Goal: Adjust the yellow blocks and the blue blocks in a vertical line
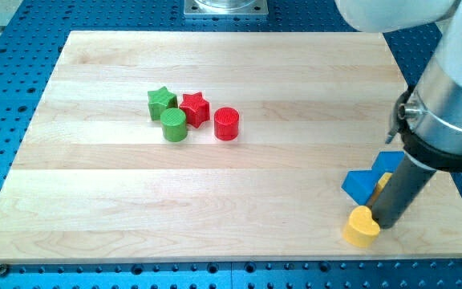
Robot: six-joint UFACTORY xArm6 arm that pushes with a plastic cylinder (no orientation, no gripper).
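Note:
My tip [385,224] rests on the board at the view's lower right, touching the upper right side of a yellow heart-shaped block [362,226]. A blue triangular block [360,185] lies just above and left of the tip. A second blue block [390,163] sits above it, partly behind the rod. A sliver of another yellow block [383,181] shows between the blue blocks and the rod; its shape is hidden.
A green star [160,101], a green cylinder [174,125], a red star [194,108] and a red cylinder [226,124] cluster at the board's upper left middle. The wooden board's right edge [447,172] runs close behind the rod.

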